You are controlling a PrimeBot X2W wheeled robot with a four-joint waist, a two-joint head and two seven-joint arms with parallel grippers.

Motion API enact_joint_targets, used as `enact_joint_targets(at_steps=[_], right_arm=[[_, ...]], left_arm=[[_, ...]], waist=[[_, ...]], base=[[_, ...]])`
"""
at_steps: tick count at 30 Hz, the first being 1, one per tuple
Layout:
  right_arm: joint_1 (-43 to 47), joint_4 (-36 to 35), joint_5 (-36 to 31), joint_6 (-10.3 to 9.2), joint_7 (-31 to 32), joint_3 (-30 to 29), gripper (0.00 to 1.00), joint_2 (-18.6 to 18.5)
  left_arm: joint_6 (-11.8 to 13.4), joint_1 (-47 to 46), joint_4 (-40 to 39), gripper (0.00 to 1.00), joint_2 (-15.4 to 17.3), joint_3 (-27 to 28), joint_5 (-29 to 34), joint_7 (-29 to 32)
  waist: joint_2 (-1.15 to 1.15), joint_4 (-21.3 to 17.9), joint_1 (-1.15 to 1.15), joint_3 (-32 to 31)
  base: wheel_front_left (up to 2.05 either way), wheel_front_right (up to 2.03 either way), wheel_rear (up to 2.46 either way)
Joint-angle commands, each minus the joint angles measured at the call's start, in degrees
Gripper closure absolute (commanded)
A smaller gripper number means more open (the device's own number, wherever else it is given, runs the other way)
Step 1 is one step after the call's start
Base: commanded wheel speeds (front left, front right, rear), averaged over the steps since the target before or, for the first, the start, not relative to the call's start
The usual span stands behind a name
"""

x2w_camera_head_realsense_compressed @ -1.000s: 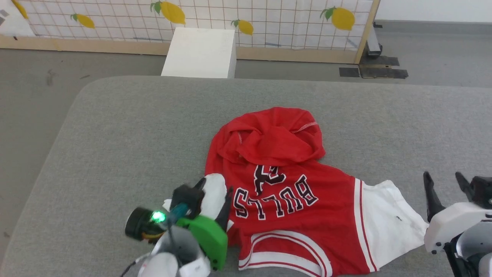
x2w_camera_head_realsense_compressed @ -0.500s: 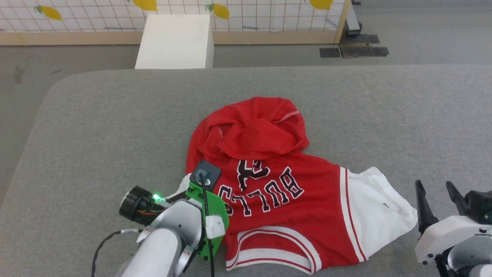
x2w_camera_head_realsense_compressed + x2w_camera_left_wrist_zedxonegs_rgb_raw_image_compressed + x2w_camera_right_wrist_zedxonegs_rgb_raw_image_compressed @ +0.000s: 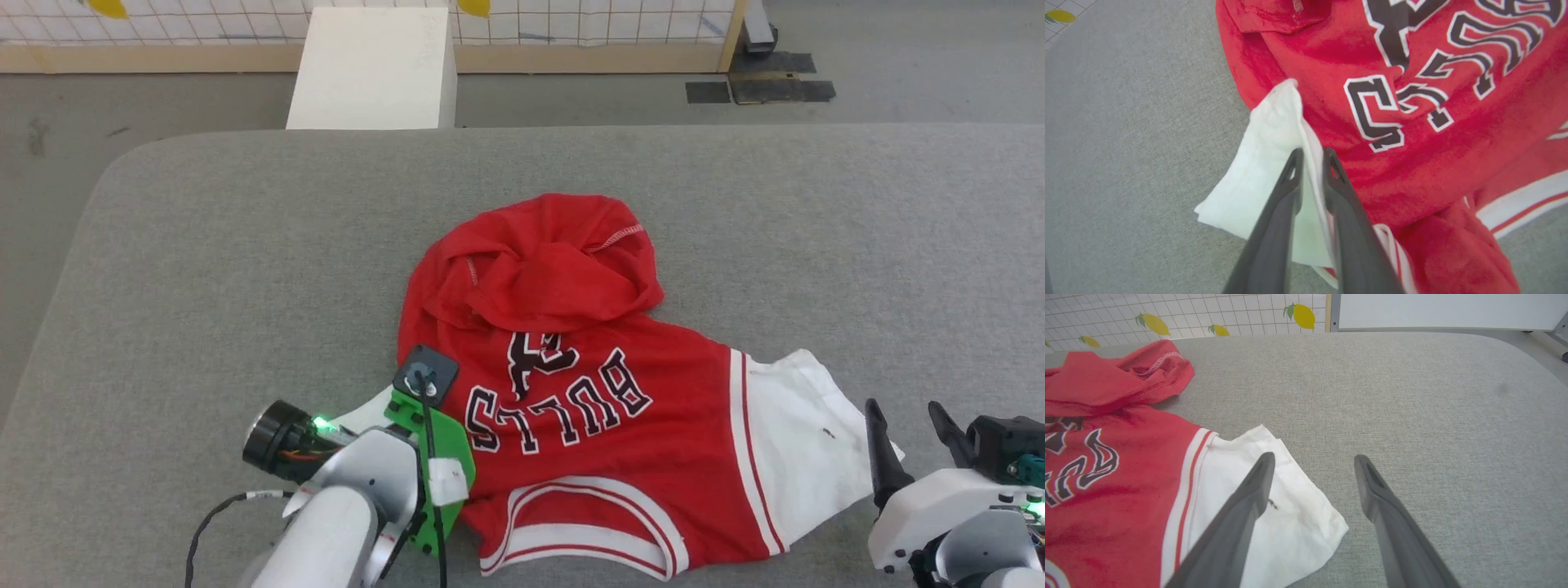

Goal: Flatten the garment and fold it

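The garment (image 3: 571, 384), a red T-shirt with black lettering, lies crumpled on the grey table, its lower half bunched over the chest. In the left wrist view my left gripper (image 3: 1312, 153) is shut on a fold of the white left sleeve (image 3: 1265, 134), with fabric pinched between the fingers. From the head view its green wrist mount (image 3: 433, 441) covers that sleeve edge. My right gripper (image 3: 906, 416) stands open just off the tip of the other white sleeve (image 3: 808, 441). In the right wrist view one finger (image 3: 1249, 498) hovers over that sleeve (image 3: 1290, 522) and the other over bare table.
The grey padded table (image 3: 245, 245) has wide free room left, right and beyond the shirt. A white box (image 3: 371, 69) stands on the floor past the far edge, before a lemon-print panel (image 3: 571, 16). Dark floor plates (image 3: 767, 82) lie at the back right.
My left wrist turned down over the white left sleeve and its fingers closed on the fabric. The head camera tilted, shifting the whole picture. The right gripper stayed open but sank lower.
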Motion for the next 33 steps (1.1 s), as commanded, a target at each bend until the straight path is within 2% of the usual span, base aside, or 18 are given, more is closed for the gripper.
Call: enact_joint_targets(at_steps=[1,7,16,22,28,29,30,33], right_arm=[[-0.1,0.3,-0.1,-0.11,-0.4,0.2,0.0,0.1],[0.2,0.5,-0.4,-0.11,-0.2,0.2,0.0,0.1],[0.7,0.3,-0.2,-0.11,0.2,-0.1,0.0,0.1],[1.1,1.3,0.1,-0.11,0.5,0.1,0.0,0.1],[1.2,2.8,0.3,-0.11,1.8,0.6,0.0,0.1],[1.2,3.1,0.5,-0.11,2.2,0.5,0.0,0.1],[1.3,3.5,0.6,-0.11,2.8,0.1,0.0,0.1],[1.5,4.1,0.1,-0.11,4.0,-0.3,0.0,0.1]], left_arm=[[0.7,-0.3,-0.5,1.0,0.0,0.5,-0.7,-1.3],[3.0,-1.3,-3.5,1.0,0.0,3.7,-1.8,-8.9],[5.9,1.5,-5.5,1.0,1.2,11.7,-6.0,-24.8],[7.1,9.8,2.7,1.0,-0.1,15.9,-11.4,-30.4],[8.5,11.4,13.0,0.99,-1.3,17.8,-13.7,-32.6],[8.7,11.4,14.3,0.72,-1.5,17.7,-13.7,-31.9],[8.9,11.3,15.6,0.0,-1.8,17.5,-13.8,-31.1],[9.5,10.4,17.2,0.0,-1.8,16.7,-13.1,-30.2]], waist=[[0.0,0.6,0.0,-0.6],[0.0,2.5,0.0,-2.0],[0.0,5.4,0.0,-3.2],[0.0,6.0,0.0,-2.9],[0.0,5.5,0.0,-3.0],[0.0,5.5,0.0,-3.1],[0.0,5.5,0.0,-3.2],[0.0,5.7,0.0,-3.9]], base=[[0.0,0.0,0.0],[0.0,0.0,0.0],[0.0,0.0,0.0],[0.0,0.0,0.0],[0.0,0.0,0.0],[0.0,0.0,0.0],[0.0,0.0,0.0],[0.0,0.0,0.0]])
